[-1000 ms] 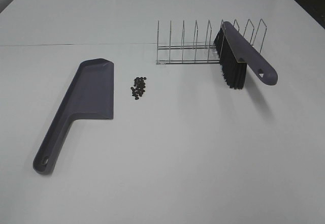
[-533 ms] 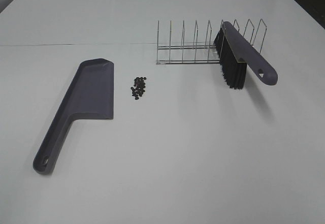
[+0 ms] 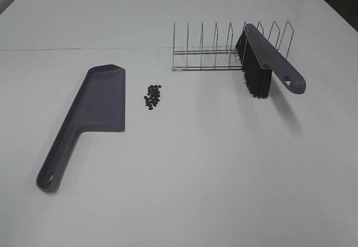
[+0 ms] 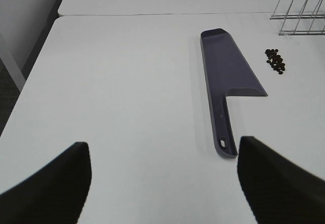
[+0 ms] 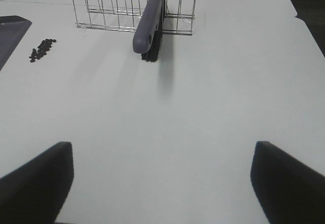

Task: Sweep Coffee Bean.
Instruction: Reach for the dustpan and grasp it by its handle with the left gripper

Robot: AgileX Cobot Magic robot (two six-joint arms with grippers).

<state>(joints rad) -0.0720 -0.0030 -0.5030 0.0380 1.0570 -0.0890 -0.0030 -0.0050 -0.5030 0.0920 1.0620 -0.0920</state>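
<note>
Lying dustpan (image 3: pixel 100 98): flat on counter (image 3: pixel 201 174), coffee beans (image 3: pixel 152 97) just beside at 3 o'clock.
Brush (image 3: pixel 263 62): propped in rack (image 3: pixel 204 51), handle free to grab.
Jaws: both pairs spread, empty.

Table (image 3: pixel 224 174) with dustpan (image 3: pixel 100 98), coffee beans (image 3: pixel 152 97), rack (image 3: pixel 207 51)

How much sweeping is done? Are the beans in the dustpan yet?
Nothing is done yet. The coffee beans lie in a pile beside the dustpan, none inside. Nothing is in hand: the left tool and right tool are open and empty. Left: lift the brush off the wire rack and sweep.
</note>
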